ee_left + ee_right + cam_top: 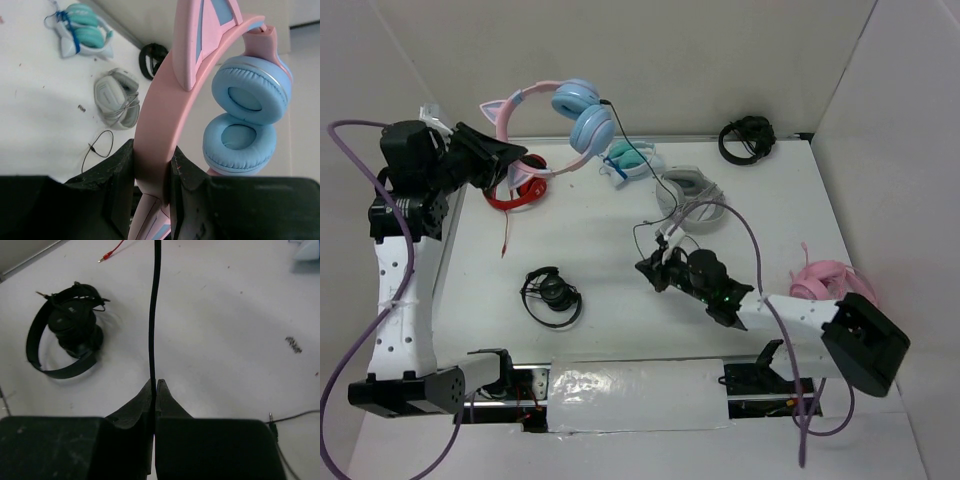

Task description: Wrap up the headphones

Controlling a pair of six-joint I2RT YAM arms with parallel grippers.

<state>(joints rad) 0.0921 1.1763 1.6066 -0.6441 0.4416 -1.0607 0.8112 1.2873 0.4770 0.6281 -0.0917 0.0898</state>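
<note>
The headphones point(545, 120), with a pink cat-ear headband and light blue ear cups point(247, 97), hang lifted above the table's back left. My left gripper point(510, 160) is shut on the pink headband point(160, 110), which fills the gap between its black fingers point(117, 185). A thin black cable point(618, 122) leaves the upper ear cup and runs toward mid-table. There my right gripper point(655, 265) is shut on that cable point(155, 315), pinched between the fingertips of the right gripper point(155, 385) above the white table.
Red headphones point(515, 190) lie under the left gripper. Teal-and-white headphones point(630, 160) and grey headphones point(690, 195) sit mid-back. Black headphones point(747, 138) lie at the back right, another black pair point(552, 295) at the front left. All-pink headphones point(825, 280) lie at the right edge.
</note>
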